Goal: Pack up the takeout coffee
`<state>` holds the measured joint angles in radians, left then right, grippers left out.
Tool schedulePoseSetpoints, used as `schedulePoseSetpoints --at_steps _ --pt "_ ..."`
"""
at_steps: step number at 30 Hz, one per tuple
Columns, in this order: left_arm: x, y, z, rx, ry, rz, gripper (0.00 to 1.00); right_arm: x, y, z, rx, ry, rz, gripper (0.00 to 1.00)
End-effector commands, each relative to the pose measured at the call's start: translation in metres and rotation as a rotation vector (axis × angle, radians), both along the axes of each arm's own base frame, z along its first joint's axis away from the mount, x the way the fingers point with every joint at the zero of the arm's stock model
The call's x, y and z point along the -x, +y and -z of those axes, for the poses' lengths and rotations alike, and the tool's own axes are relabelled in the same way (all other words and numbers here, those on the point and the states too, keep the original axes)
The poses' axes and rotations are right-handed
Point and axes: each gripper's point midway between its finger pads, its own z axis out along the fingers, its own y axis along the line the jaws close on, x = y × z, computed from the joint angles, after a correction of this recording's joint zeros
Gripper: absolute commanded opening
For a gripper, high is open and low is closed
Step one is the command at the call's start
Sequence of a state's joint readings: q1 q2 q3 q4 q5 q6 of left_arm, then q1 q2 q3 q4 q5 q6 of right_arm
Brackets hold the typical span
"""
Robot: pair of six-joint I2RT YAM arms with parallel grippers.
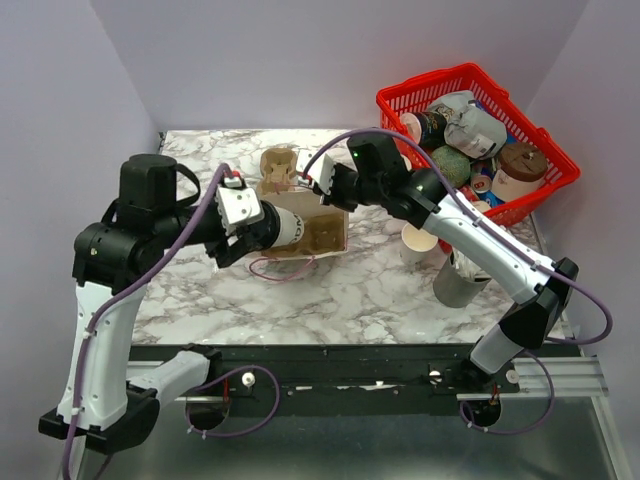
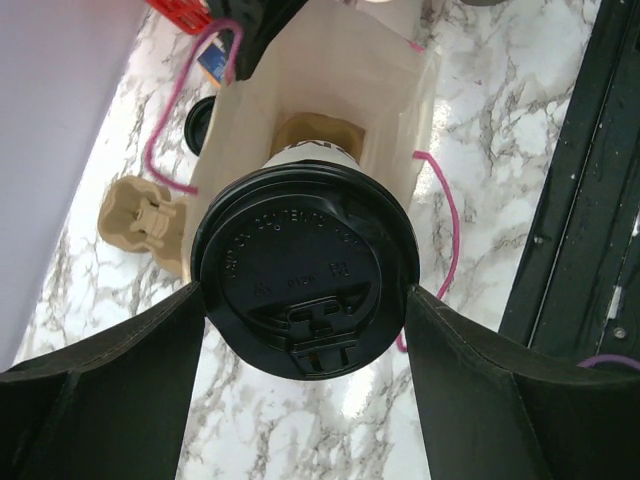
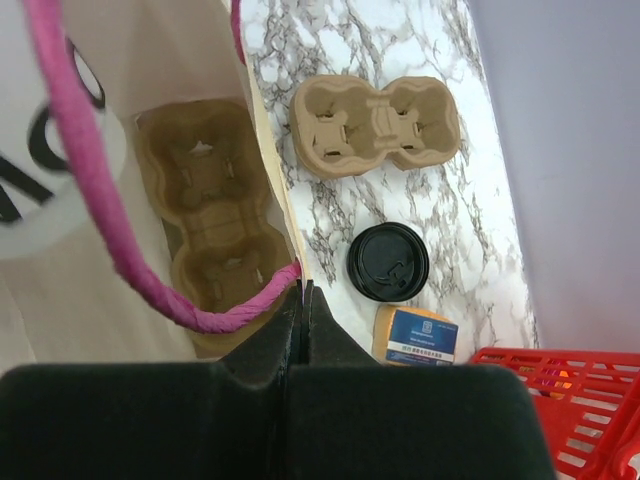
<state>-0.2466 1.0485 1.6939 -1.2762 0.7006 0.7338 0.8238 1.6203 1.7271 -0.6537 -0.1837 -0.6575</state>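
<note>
- You are partway through packing. The takeout coffee [image 1: 287, 226] is not yet inside the paper bag [image 2: 400, 110].
- It is hanging on its side just outside the bag's open mouth, with its base pointing in.
- Your left gripper [image 1: 262, 230] is clamping the cup at its capped rim, one finger on each side.
- Your right gripper [image 3: 303, 298] is pinching shut on the bag's rim beside the pink handle [image 3: 110, 230] and is holding the mouth open.
- A cardboard carrier [image 3: 205, 205] is lying deep in the bag with its wells empty. Judging by that, what is left is seating the cup in there and letting go.
- The cup is showing as small and white with dark print on its side.
- Its round black lid [image 2: 300, 270] is sitting flush with its sip tab closed, and nothing is leaking that I can see.
</note>
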Motion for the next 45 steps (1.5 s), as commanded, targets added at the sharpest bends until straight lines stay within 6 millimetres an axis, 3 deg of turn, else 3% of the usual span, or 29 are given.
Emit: schedulePoseSetpoints --at_steps 1,8,12,22,28,34,40,45 --pt "-0.020 -0.008 0.002 -0.083 -0.109 -0.028 0.00 0.003 0.000 -0.022 -0.049 -0.012 0.016 0.01" --pt "-0.030 -0.026 0.015 -0.193 -0.162 0.004 0.00 0.010 -0.008 -0.023 -0.058 -0.005 0.028 0.00" --pt "-0.024 -0.039 0.025 -0.262 -0.188 0.071 0.00 0.015 -0.012 -0.025 -0.074 -0.002 0.033 0.00" --pt "-0.029 -0.048 0.052 -0.407 -0.258 0.120 0.00 0.027 -0.019 -0.012 -0.095 0.037 0.042 0.00" --pt "-0.023 -0.058 0.066 -0.439 -0.261 0.169 0.00 0.026 -0.024 -0.008 -0.131 0.004 0.070 0.00" --pt "-0.012 -0.061 0.079 -0.458 -0.238 0.201 0.00 0.038 -0.023 0.000 -0.146 0.001 0.089 0.00" --pt "-0.013 -0.063 0.082 -0.450 -0.252 0.192 0.00 0.022 -0.023 0.003 -0.137 -0.071 0.152 0.01" --pt "-0.024 -0.070 0.080 -0.450 -0.289 0.177 0.00 0.000 -0.018 -0.023 -0.153 -0.211 0.170 0.00"
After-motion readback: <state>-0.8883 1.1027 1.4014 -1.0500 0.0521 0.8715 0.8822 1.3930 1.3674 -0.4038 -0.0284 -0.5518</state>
